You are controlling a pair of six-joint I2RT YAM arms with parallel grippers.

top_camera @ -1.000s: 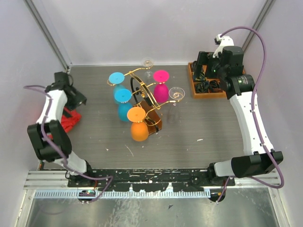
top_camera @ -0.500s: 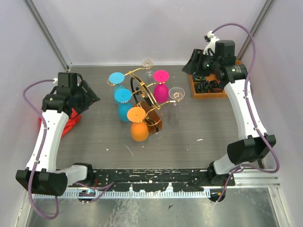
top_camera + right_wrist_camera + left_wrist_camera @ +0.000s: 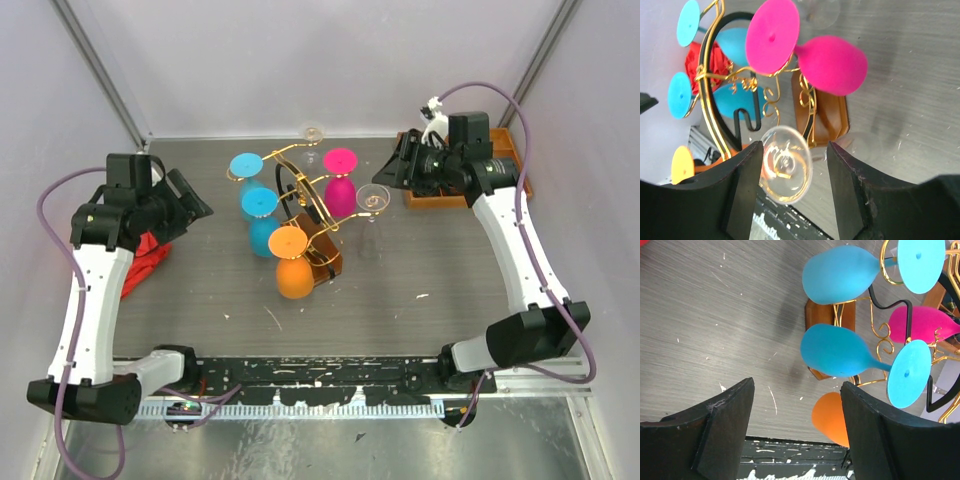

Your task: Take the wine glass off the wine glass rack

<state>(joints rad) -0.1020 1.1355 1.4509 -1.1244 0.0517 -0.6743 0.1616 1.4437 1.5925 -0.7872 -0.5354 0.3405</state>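
Both jaws stand released. The left end effector (image 3: 796, 390) faces the blue glasses (image 3: 837, 351). The right end effector (image 3: 795, 150) brackets the foot of the clear wine glass (image 3: 785, 165) — hanging on the right side of the wine glass rack (image 3: 322, 243), mid-counter (image 3: 430, 260).

Mid-table: gold wire rack (image 3: 325, 250) with curly arms on a small brown wooden base, loaded with two light-blue wine glasses (image 3: 259, 203), a magenta wine glass (image 3: 341, 190), an orange wine glass (image 3: 293, 275) and two clear wine glasses (image 3: 373, 198). Black left gripper (image 3: 195, 198) well off to the left, black right gripper (image 3: 395, 168) just beside the right-hand clear one.

The left arm (image 3: 93, 275) and right arm (image 3: 512, 245) angle inward, raised, jaws standing apart.
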